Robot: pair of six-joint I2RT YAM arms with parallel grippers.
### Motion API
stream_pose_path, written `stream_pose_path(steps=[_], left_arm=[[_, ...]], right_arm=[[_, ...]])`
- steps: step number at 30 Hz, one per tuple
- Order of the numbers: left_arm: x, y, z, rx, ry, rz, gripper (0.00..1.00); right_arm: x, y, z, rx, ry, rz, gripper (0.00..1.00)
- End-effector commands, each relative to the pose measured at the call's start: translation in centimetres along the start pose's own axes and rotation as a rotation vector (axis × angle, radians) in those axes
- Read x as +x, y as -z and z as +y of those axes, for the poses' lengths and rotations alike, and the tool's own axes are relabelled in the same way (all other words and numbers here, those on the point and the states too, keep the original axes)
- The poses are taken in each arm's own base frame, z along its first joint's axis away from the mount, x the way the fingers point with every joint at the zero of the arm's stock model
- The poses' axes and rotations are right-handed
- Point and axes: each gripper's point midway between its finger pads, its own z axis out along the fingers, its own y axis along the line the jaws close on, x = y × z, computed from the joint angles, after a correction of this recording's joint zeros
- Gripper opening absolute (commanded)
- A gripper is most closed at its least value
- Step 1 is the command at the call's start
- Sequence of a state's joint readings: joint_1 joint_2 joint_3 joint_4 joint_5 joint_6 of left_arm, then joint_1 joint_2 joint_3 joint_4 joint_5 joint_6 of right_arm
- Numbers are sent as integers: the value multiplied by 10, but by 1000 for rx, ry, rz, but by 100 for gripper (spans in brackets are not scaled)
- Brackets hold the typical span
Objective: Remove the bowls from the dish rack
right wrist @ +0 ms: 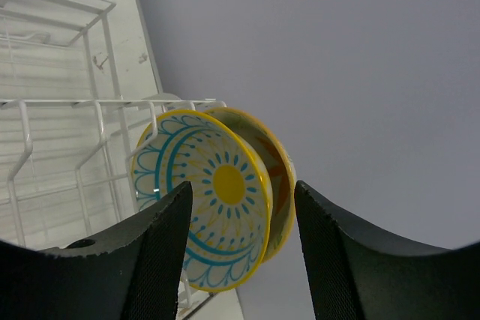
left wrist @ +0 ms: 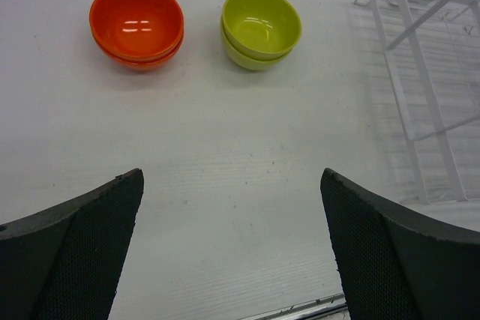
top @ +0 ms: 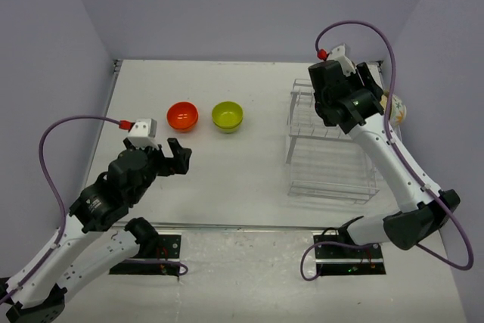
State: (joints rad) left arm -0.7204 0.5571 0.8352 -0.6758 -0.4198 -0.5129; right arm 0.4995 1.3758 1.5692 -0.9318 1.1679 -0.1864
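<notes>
Two stacked orange-red bowls (top: 182, 116) and two stacked lime-green bowls (top: 228, 116) sit on the table left of the white wire dish rack (top: 333, 153). They also show in the left wrist view, orange (left wrist: 136, 22) and green (left wrist: 260, 24). Two patterned bowls stand on edge at the rack's far right side (top: 398, 109): a yellow-and-blue one (right wrist: 214, 204) in front of a floral one (right wrist: 279, 174). My right gripper (right wrist: 241, 189) is open, its fingers either side of these bowls just short of them. My left gripper (left wrist: 232, 177) is open and empty, well above the table near the front.
The rack's wires (right wrist: 90, 103) run left of the patterned bowls, and the rack's corner shows in the left wrist view (left wrist: 420, 58). The grey right wall stands close behind those bowls. The table's front edge (left wrist: 300, 309) lies under my left gripper.
</notes>
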Motion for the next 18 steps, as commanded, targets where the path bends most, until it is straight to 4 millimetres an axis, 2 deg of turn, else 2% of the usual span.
stream_pose_path(steps=[1,8,18], left_arm=[[-10,1,-4,22,18,-50,100],[-7,0,-6,38,5,-41,100],[-7,2,-6,48,11,-52,100]], right_arm=[[0,-10,-5,54,-13,17,58],[15,-22,1,101,26,35,58],[18,-25,-2,124,51,17,46]])
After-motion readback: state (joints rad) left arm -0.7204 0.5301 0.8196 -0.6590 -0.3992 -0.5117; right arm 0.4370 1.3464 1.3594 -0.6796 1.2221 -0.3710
